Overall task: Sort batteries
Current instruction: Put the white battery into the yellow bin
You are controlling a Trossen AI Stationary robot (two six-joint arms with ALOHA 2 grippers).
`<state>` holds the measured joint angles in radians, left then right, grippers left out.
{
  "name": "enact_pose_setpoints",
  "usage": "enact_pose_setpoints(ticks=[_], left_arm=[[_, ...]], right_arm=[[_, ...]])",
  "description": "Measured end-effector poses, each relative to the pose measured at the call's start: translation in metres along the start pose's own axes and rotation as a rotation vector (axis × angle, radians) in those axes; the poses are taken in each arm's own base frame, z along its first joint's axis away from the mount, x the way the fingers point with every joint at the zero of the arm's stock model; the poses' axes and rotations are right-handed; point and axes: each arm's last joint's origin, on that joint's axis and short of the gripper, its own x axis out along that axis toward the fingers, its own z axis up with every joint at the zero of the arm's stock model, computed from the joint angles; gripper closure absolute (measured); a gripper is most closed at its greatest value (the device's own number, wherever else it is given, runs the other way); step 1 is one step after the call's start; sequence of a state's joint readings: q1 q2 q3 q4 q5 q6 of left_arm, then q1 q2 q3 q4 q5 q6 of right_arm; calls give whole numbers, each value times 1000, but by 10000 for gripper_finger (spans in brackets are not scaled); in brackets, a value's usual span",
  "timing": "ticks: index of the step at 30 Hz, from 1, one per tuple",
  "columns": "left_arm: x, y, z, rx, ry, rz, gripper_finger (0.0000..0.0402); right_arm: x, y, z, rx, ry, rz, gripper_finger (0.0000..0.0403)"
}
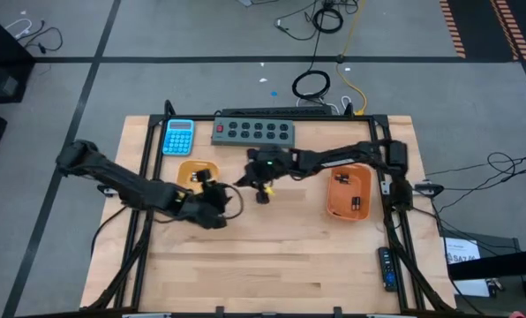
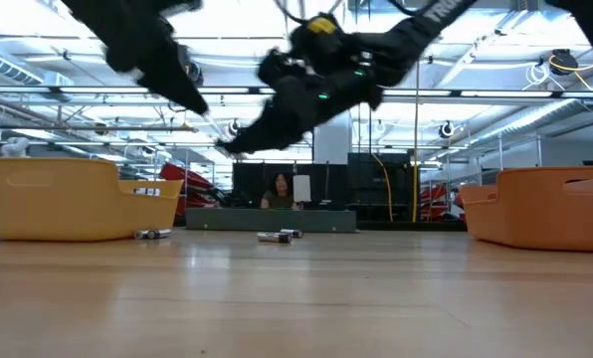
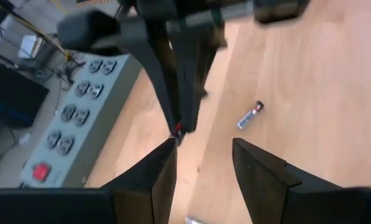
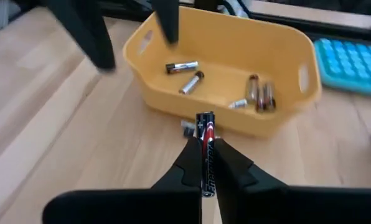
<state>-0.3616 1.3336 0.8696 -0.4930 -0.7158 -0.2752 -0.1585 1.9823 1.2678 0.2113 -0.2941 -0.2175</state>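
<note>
The right gripper hangs above the middle of the light wooden table, its jaws clamped on a slim black-and-red cylindrical battery that stands up between them. Just ahead of it sits the yellow plastic tray, holding several small silvery and dark batteries, with one more cell lying on the table against the tray's near wall. The left gripper hovers close by beside the yellow tray, its jaws apart and empty. A loose silvery battery lies on the bare wood. An orange plastic tray with a few dark cells stands well to the right.
</note>
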Motion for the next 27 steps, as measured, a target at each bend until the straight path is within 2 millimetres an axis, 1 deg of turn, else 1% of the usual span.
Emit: enact_pose_setpoints(ticks=[2,5,8,10,14,19,21,22,24,27], left_arm=[[-16,6,-1,-56,-23,7,237],[-38,18,-6,-129,-49,17,237],[-57,28,-12,-211,-57,-2,237],[-66,32,-16,-261,-62,-19,237],[-76,33,-23,-289,-68,-54,237],[-79,29,-27,-291,-58,-62,237],[-79,29,-28,-288,-54,-54,237],[-79,29,-28,-296,-59,-49,237],[-78,29,-28,-302,-56,-41,237],[-78,30,-29,-305,-48,-35,237]], right_arm=[[13,-4,10,-39,9,6,399],[31,-13,26,-84,-33,4,399],[46,-24,34,-89,-78,30,399],[57,-29,35,-79,-84,45,399],[77,-36,37,-83,-100,42,399],[97,-42,38,-83,-135,32,395],[104,-44,36,-99,-118,40,376],[106,-45,35,-107,-107,42,361],[112,-46,34,-107,-91,47,319],[114,-47,33,-89,-56,45,254]])
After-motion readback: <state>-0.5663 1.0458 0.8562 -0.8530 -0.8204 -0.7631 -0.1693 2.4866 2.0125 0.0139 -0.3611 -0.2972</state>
